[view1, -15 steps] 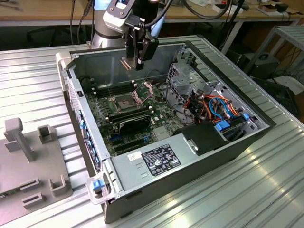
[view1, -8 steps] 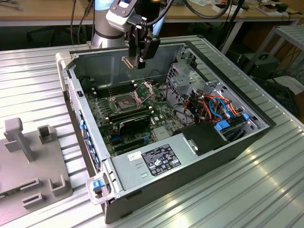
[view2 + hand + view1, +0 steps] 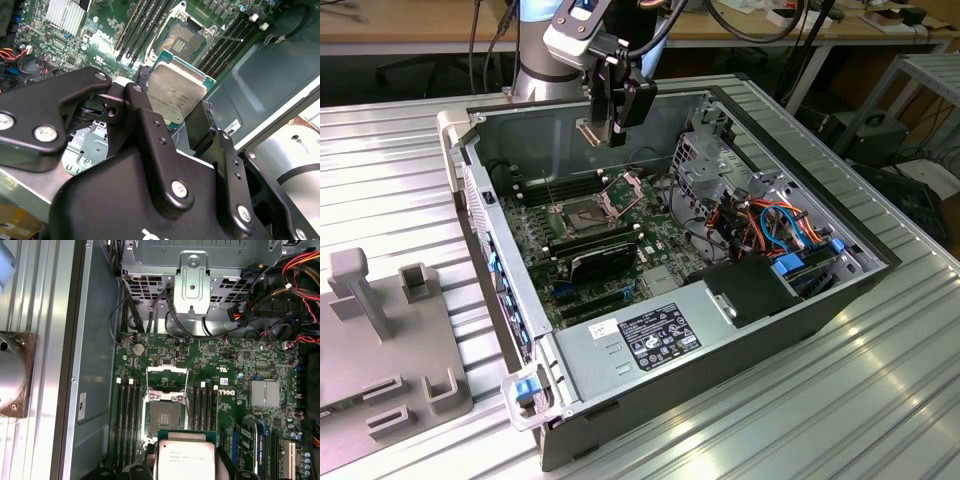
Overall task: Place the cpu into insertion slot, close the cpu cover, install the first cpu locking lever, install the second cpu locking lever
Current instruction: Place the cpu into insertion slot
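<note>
My gripper [image 3: 610,135] hangs inside the open computer case, shut on the cpu [image 3: 176,95], a flat silver-grey square chip also seen at the edge of the first wrist view [image 3: 186,459]. One black finger [image 3: 145,120] presses each side of it. The chip is held in the air above the motherboard, apart from the insertion slot [image 3: 165,416], a square socket with a dark centre [image 3: 182,42] [image 3: 578,213]. The cpu cover [image 3: 166,381] is a metal frame swung up open beside the socket [image 3: 623,189]. A thin wire lever [image 3: 227,36] sticks out next to the socket.
Long black memory slots [image 3: 126,415] flank the socket. A metal drive cage [image 3: 705,160], coloured cables [image 3: 770,225] and a labelled power supply [image 3: 655,335] fill the exterior view's right of the case. A grey fixture [image 3: 390,330] stands on the ribbed table at the exterior view's left.
</note>
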Robot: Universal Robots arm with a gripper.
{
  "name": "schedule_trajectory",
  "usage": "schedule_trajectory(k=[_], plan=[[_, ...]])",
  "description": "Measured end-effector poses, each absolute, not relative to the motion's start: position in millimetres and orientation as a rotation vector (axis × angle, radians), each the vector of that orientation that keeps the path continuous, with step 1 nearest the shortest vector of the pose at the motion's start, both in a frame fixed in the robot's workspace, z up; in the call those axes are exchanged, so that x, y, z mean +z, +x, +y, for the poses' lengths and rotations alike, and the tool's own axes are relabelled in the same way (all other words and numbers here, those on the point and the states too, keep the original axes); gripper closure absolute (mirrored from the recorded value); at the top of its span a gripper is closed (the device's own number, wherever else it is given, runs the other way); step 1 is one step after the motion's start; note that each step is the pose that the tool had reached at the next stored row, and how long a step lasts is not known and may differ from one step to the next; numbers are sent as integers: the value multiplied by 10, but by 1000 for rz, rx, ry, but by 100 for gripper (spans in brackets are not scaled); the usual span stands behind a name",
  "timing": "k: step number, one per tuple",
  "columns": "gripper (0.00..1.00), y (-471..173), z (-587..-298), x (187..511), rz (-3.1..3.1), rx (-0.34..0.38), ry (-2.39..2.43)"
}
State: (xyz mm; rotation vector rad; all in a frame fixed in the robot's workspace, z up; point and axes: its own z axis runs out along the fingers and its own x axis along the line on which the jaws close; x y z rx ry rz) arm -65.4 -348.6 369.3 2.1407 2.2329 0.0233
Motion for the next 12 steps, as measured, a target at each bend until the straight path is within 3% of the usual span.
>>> schedule_trajectory(k=[12], plan=[[46,-651,-3486,3629,2231,23,2143]])
